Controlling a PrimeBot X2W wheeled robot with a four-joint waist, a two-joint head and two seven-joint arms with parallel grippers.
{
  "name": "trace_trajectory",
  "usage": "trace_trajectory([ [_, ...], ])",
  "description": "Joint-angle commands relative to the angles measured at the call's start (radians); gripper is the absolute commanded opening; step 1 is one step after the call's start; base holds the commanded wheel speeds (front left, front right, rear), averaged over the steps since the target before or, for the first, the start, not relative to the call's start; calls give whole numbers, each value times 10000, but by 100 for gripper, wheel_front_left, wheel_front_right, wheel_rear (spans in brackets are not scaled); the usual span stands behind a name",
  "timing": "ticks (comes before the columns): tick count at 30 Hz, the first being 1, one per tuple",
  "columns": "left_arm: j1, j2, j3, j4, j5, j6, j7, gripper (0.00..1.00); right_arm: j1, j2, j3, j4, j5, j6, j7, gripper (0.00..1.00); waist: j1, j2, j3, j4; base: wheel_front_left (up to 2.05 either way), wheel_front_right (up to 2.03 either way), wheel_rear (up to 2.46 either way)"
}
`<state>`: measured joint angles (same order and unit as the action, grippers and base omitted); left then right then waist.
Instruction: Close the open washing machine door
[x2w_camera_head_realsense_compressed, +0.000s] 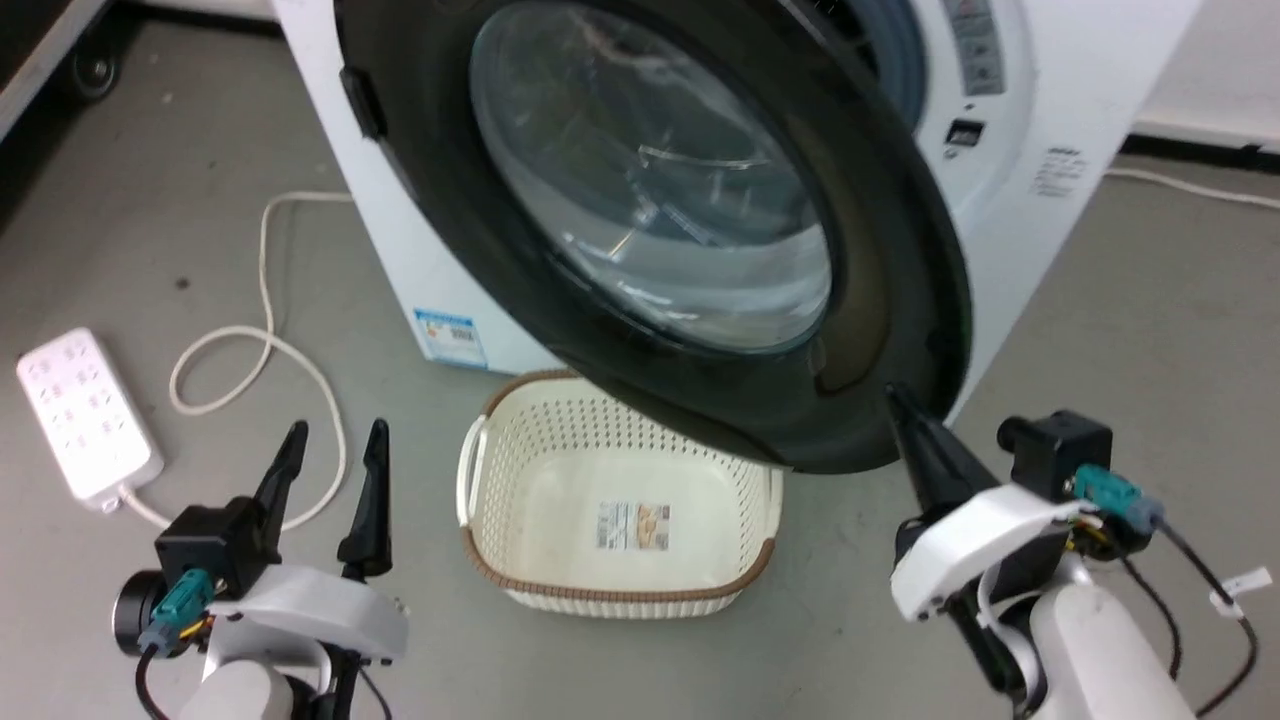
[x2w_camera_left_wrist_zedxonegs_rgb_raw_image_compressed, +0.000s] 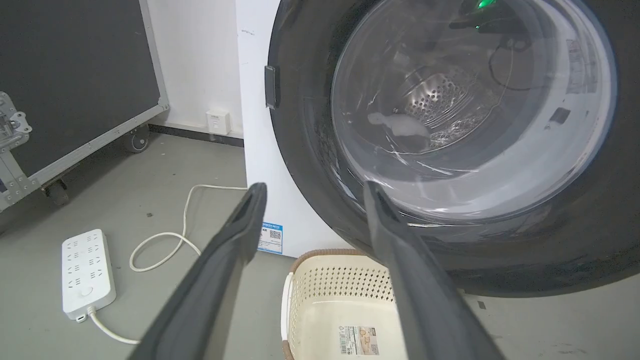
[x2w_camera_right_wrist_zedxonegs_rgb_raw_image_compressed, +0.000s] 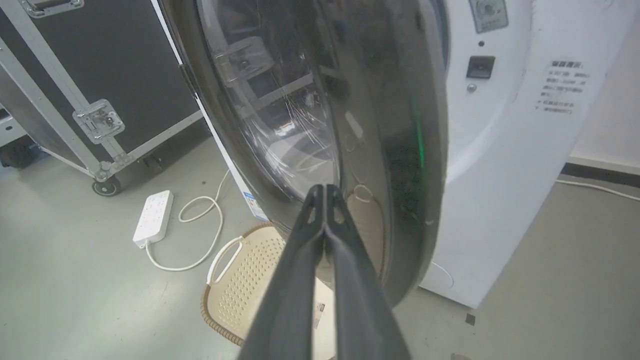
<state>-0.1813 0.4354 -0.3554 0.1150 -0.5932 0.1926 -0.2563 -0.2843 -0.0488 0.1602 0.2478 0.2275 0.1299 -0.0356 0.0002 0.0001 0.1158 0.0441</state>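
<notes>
The right hand (x2w_camera_head_realsense_compressed: 900, 398) has its two long dark fingers (x2w_camera_right_wrist_zedxonegs_rgb_raw_image_compressed: 302, 250) pressed together into one blade, pinching nothing. In the right wrist view their joined tips lie against, or very nearly against, the outer face of the large round glossy black washing machine door with its bulging clear glass centre (x2w_camera_head_realsense_compressed: 660, 190), low on its free rim. The left hand (x2w_camera_head_realsense_compressed: 337, 430) is spread and empty, with the door well ahead of it and up to its right

Between the two hands and a little beyond them, a cream perforated plastic basket with a brown woven rim (x2w_camera_head_realsense_compressed: 600, 425) sits on the grey floor (x2w_camera_head_realsense_compressed: 1150, 330), partly under the door's lowest edge

The door stands swung out. Its hinge is on the side far from the right hand and its free edge is just ahead of that hand's tips, with a gap from there to the big white front-loading washing machine (x2w_camera_head_realsense_compressed: 1050, 100) behind. The right hand is therefore the nearer one. The coming move looks like a push straight ahead from its tips, toward the small dark latch slot (x2w_camera_head_realsense_compressed: 963, 132) on the machine front. Being round, the door has no long axis, only its upright hinge line to turn about. Its rim is slick and curved, so the tips could skid

Off to the left hand's left lies a white plastic power strip (x2w_camera_head_realsense_compressed: 85, 415)
</notes>
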Motion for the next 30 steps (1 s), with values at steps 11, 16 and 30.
trace_trajectory([
  [11,-459,-464,477,-60,418,-408,-54,100,-1685,-14,-1748,1539,-213,8,-594,0,-2,-1,969,452,0,0,0],
  [16,-694,-721,648,-127,633,-654,-54,100,-2886,-14,-2705,2051,-568,8,-693,0,-2,-1,1510,599,0,0,0],
  [30,-1284,-1254,1224,85,1194,-1354,-54,100,-5664,-14,-4496,3295,-1296,8,-1393,0,-2,-1,2527,900,0,0,0],
])
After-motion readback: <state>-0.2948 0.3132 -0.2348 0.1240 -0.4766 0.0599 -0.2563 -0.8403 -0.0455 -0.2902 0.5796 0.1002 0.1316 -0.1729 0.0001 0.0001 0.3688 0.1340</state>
